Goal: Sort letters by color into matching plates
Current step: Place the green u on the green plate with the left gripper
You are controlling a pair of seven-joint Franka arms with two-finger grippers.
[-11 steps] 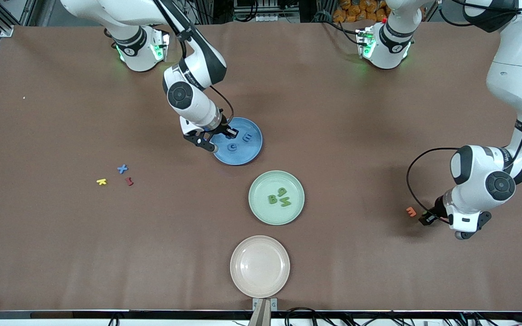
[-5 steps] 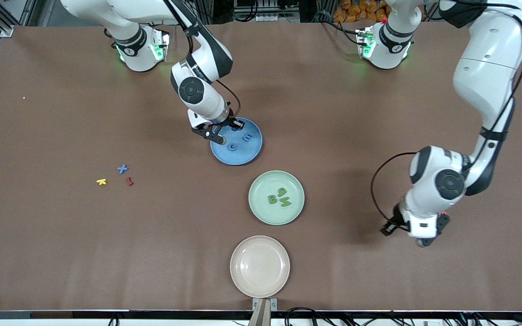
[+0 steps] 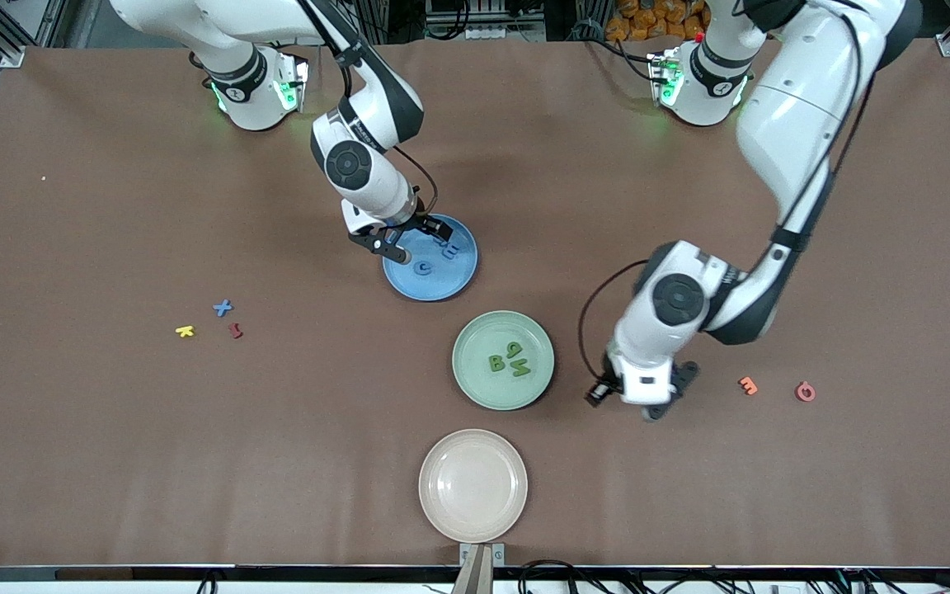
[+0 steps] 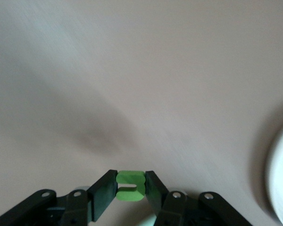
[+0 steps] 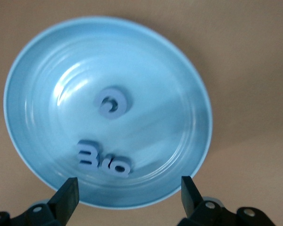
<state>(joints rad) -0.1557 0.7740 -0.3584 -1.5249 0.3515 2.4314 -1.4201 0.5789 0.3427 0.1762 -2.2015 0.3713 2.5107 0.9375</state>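
My right gripper (image 3: pixel 419 235) (image 5: pixel 129 195) hangs open over the blue plate (image 3: pixel 442 285) (image 5: pixel 179 84), nothing between its fingers. Three blue letters (image 5: pixel 114 103) lie in that plate, two of them touching (image 5: pixel 104 161). My left gripper (image 3: pixel 596 396) (image 4: pixel 131 186) is shut on a green letter (image 4: pixel 131 185), just above the table beside the green plate (image 3: pixel 475 338) toward the left arm's end. Three green letters (image 3: pixel 508 360) lie in the green plate. A blue X (image 3: pixel 223 308) lies on the table toward the right arm's end.
A yellow letter (image 3: pixel 185 331) and a red one (image 3: pixel 234 330) lie by the blue X. An orange letter (image 3: pixel 748 384) and a red one (image 3: pixel 805 391) lie toward the left arm's end. A beige-pink plate (image 3: pixel 472 485) sits nearest the front camera.
My right gripper opened over the blue plate and let a blue letter drop in. My left arm swung from the left arm's end of the table toward the green plate, carrying the green letter.
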